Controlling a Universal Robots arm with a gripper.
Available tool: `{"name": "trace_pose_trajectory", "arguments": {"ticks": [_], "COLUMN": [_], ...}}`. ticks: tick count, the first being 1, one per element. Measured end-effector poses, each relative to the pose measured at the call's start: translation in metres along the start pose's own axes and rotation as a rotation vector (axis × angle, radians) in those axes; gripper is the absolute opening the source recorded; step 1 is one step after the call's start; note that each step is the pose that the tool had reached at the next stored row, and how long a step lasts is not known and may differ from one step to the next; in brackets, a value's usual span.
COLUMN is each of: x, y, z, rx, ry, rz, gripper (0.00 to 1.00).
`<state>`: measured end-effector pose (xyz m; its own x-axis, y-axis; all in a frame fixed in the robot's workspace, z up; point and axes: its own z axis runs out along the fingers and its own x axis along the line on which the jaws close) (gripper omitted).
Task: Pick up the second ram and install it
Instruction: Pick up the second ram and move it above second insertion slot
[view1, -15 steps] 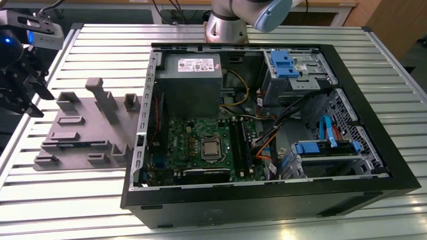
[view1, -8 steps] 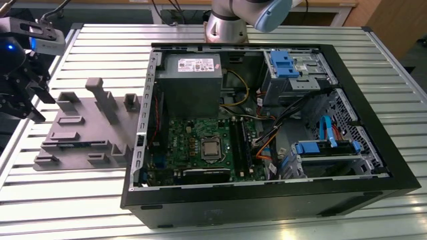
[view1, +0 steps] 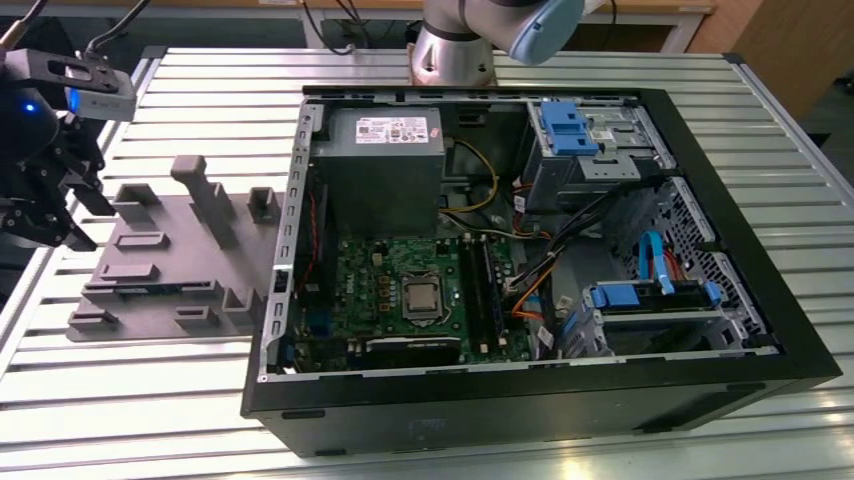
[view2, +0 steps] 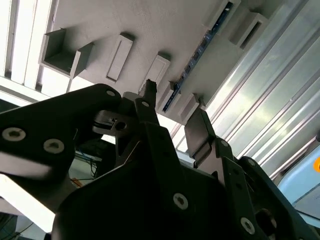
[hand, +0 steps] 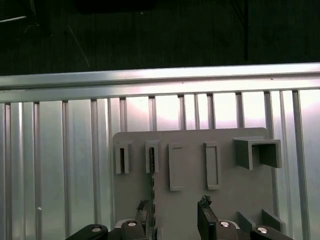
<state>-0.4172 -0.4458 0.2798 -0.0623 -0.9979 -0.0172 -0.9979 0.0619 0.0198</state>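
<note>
1. Nearest, the pincer (view2: 173, 100): one only, two fingers partly open, nothing held between them. In the exterior view, placed at that view's left edge (view1: 56, 215), hanging over the grey holder (view1: 174, 230).
2. Just past the fingertips, the memory stick (view2: 200, 47): one only, thin and dark blue, standing on its edge in a slot of the holder. Not touched, as far as can be judged. In the first wrist view, seen edge-on as a dark line (hand: 151, 170), much closer to one finger than to the other.
3. Step in hand, by judgement: the approach for the pick-up. Nothing lifted and nothing carried to the computer yet.
4. Called for by this step, by judgement:
   - one finger on each flat side of the stick, more centred than now;
   - a descent straight along the slot;
   - a careful closing, because of the thinness of the stick and the risk of jamming in the slot if tilted.
5. Holder, counted in the first wrist view (hand: 190, 145): one plate, with four narrow raised slots in a row and one open box-shaped bracket.
6. Under it, one worktop (view1: 134, 400) of metal slats.
7. Farthest, one open computer case (view1: 534, 410), just beside the holder, with one green board (view1: 360, 280) inside. Free sockets there too small to count.
</note>
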Motion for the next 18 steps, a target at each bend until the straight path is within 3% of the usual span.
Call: {"name": "trace_pose_trajectory", "arguments": {"ticks": [4, 18], "x": [0.0005, 0.0048], "y": [-0.0002, -0.0007], "z": [0.0025, 0.0221], "rx": [0.0094, 0.009], "ry": [-0.0009, -0.0005], "rz": [0.0, -0.015], "gripper": [0.51, 0.51]}}
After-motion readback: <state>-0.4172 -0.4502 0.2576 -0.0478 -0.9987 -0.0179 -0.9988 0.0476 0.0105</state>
